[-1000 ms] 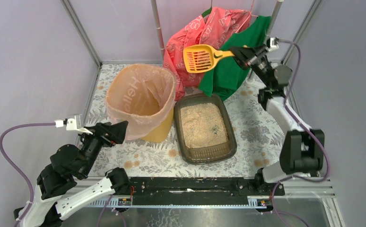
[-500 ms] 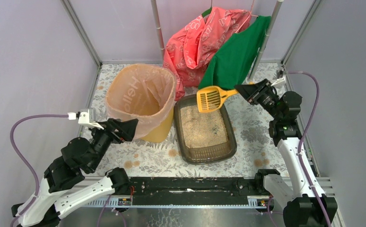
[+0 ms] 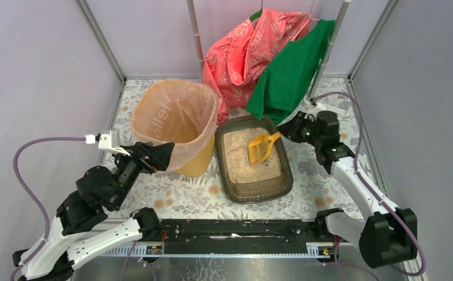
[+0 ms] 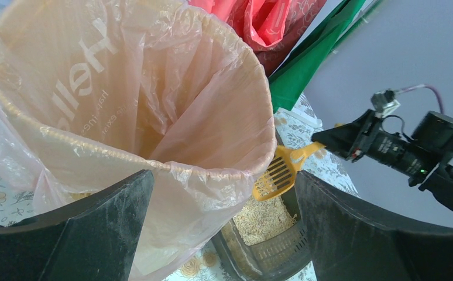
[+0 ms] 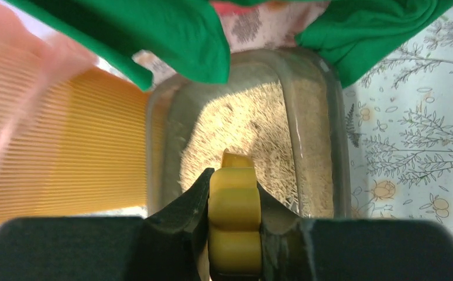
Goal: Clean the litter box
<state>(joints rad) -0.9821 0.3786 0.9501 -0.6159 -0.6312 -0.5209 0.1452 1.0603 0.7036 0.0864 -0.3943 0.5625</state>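
Note:
The dark grey-brown litter box (image 3: 258, 191) holds beige granules and stands right of the bin. It also shows in the left wrist view (image 4: 271, 249) and the right wrist view (image 5: 332, 117). My right gripper (image 3: 288, 130) is shut on the handle of a yellow slotted scoop (image 3: 260, 147); the handle (image 5: 234, 216) sits between its jaws. The scoop head (image 4: 277, 175) tilts down onto the granules in the box's right middle. My left gripper (image 3: 162, 155) is open and empty beside the bin's near rim, the liner's edge beyond its fingertips (image 4: 113, 222).
A tall yellow bin with a peach plastic liner (image 3: 174, 117) stands left of the box, touching it. A red bag (image 3: 242, 52) and a green cloth (image 3: 291, 64) hang at the back over the box's far end. Metal poles and walls close in the floral table cover (image 3: 315, 158).
My right arm has brought the scoop down from high at the back into the litter box. My left gripper has shifted slightly up and right towards the bin.

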